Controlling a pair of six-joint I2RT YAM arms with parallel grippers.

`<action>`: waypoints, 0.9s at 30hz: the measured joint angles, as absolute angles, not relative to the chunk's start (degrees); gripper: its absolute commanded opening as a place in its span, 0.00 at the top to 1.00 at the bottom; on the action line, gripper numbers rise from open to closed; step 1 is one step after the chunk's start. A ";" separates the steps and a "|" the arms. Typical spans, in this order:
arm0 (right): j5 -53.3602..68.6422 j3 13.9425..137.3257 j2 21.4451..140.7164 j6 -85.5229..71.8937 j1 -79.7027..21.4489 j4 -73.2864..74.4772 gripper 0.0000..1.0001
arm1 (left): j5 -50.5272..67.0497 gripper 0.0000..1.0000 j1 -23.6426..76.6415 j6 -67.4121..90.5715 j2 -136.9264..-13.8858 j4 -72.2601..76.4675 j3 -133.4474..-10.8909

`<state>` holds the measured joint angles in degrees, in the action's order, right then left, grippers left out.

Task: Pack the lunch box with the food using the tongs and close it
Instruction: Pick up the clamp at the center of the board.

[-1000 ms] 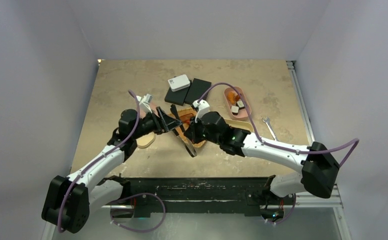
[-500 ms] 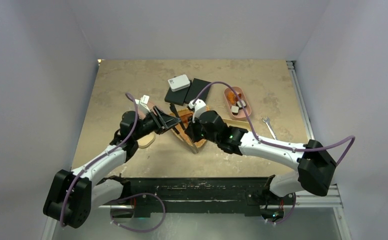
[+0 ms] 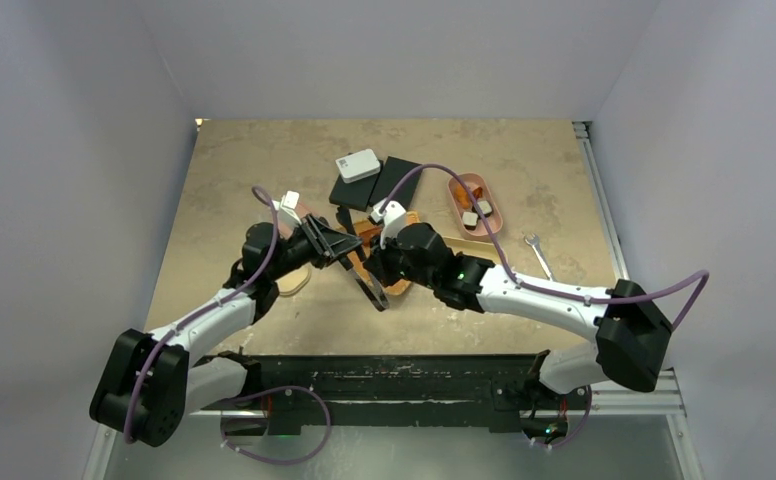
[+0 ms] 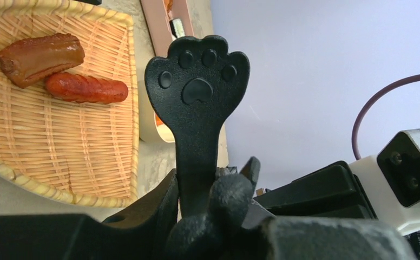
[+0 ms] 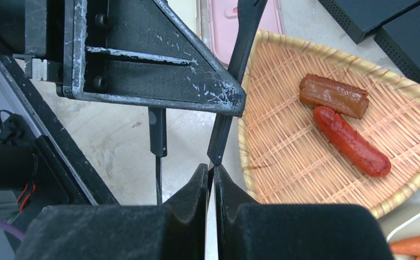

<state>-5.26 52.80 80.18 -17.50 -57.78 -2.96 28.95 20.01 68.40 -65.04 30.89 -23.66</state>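
The tongs [image 3: 370,286] hang between my two grippers above the table, beside the wicker tray. My left gripper [image 4: 208,200] is shut on their black paw-shaped ends [image 4: 197,81]. My right gripper [image 5: 212,173] is shut on one thin arm; the other arm [image 5: 157,135] hangs free to its left. Two pieces of food lie on the tray: a brown piece [image 5: 333,96] and a red sausage [image 5: 351,142]. The pink lunch box [image 3: 474,205] stands open at the back right with several pieces in it.
The orange wicker tray [image 3: 368,232] sits under both grippers. Two black boxes [image 3: 382,182] and a white box [image 3: 357,165] lie behind it. A cream oval part [image 3: 290,281] lies under the left arm, and a small silver tool [image 3: 539,253] lies at the right.
My left gripper has closed from wide open onto the tongs' black ends. The right gripper and the tongs have shifted a little to the left.
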 measured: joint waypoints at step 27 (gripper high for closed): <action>-3.46 40.75 70.37 -27.66 -58.06 -15.53 0.34 | 27.49 1.00 19.94 76.09 -64.73 36.45 -21.63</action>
<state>-3.46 40.75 70.37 -27.66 -58.06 -15.53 27.49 19.94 76.09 -64.73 36.45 -21.63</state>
